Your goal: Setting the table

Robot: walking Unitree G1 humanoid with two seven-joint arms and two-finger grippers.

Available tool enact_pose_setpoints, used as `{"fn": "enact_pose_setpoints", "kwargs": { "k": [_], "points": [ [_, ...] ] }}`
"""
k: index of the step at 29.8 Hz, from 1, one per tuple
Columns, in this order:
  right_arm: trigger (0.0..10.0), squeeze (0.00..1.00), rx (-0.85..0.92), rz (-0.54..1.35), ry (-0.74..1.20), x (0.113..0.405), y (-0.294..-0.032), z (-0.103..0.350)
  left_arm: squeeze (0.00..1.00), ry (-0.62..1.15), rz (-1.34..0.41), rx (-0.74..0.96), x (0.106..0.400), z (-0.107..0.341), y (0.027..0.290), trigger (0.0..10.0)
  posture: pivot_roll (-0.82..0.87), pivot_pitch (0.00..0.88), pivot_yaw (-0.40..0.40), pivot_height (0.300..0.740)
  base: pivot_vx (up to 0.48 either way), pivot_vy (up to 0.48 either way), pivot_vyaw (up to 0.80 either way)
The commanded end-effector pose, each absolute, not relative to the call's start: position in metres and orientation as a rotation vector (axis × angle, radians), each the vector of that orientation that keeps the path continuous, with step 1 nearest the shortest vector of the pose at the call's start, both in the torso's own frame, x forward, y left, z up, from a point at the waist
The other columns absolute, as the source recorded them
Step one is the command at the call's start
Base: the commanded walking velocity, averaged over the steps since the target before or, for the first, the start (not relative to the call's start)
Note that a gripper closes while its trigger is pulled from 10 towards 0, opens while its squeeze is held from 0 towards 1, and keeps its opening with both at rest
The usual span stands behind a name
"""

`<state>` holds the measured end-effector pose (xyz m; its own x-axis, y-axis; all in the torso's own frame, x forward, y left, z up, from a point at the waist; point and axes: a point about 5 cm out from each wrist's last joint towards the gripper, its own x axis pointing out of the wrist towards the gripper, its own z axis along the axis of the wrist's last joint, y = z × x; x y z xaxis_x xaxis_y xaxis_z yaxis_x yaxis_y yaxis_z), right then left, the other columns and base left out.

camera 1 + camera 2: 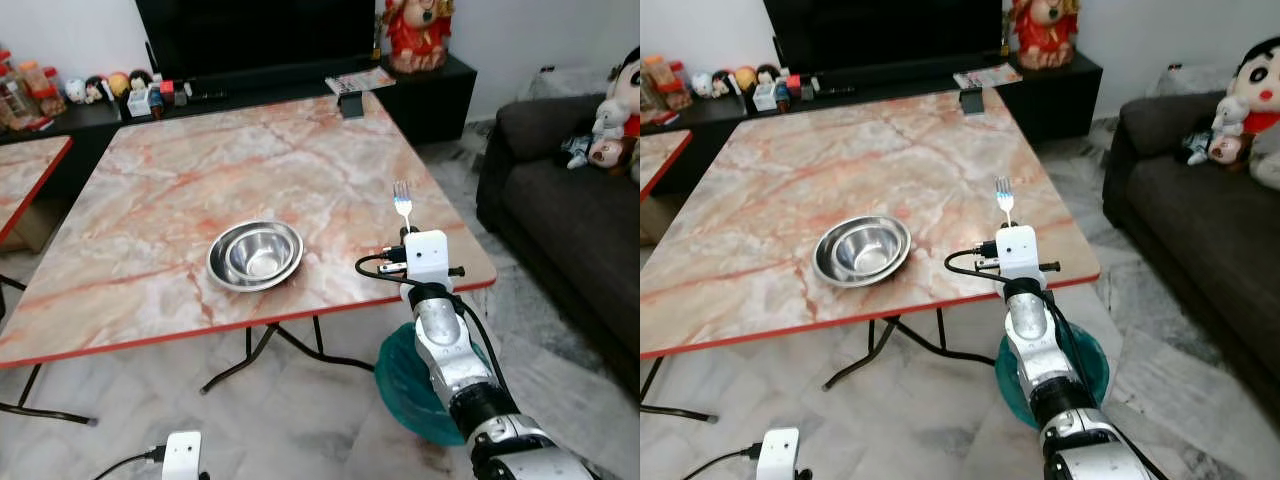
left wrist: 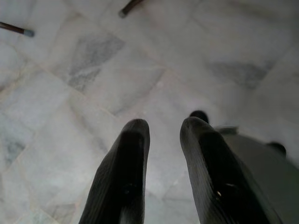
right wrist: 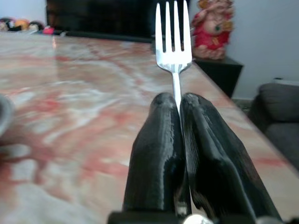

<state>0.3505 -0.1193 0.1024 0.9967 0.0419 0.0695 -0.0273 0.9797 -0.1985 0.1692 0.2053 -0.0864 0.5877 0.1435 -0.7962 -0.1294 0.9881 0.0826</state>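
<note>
Steel fork (image 3: 174,35) pinched level in right hand (image 3: 180,105).

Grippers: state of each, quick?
Left gripper: open, holding nothing, hanging low over the floor.
Right gripper: shut on the fork, tines pointing forward over the table's near right edge.

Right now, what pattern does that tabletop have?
Pinkish marble veining on the tabletop, red rim; clearest in the left eye view.
</note>
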Motion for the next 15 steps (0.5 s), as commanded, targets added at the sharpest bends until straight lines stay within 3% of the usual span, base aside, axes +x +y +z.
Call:
{"fn": "enact_pose_setpoints", "kwargs": {
  "k": [1, 6, 15],
  "points": [
    [10.0, 0.0, -0.189, 0.074, -0.093, 0.351, -0.109, 0.107, 0.0, 0.927, 0.187, 0.025, 0.169, -0.085, 0.215, 10.0, 0.0, 0.015, 0.064, 0.74, 0.401, 0.0, 0.0],
    [10.0, 0.0, -0.199, 0.091, -0.096, 0.35, -0.106, 0.107, 0.0, 0.929, 0.189, 0.026, 0.168, -0.085, 0.215, 10.0, 0.0, 0.017, 0.065, 0.74, 0.383, 0.0, 0.0],
    [10.0, 0.0, -0.174, 0.16, -0.077, 0.345, -0.095, 0.101, 0.0, 0.924, 0.19, 0.026, 0.17, -0.084, 0.215, 10.0, 0.0, 0.019, 0.066, 0.74, 0.0, 0.0, 0.0]
  ]
}}
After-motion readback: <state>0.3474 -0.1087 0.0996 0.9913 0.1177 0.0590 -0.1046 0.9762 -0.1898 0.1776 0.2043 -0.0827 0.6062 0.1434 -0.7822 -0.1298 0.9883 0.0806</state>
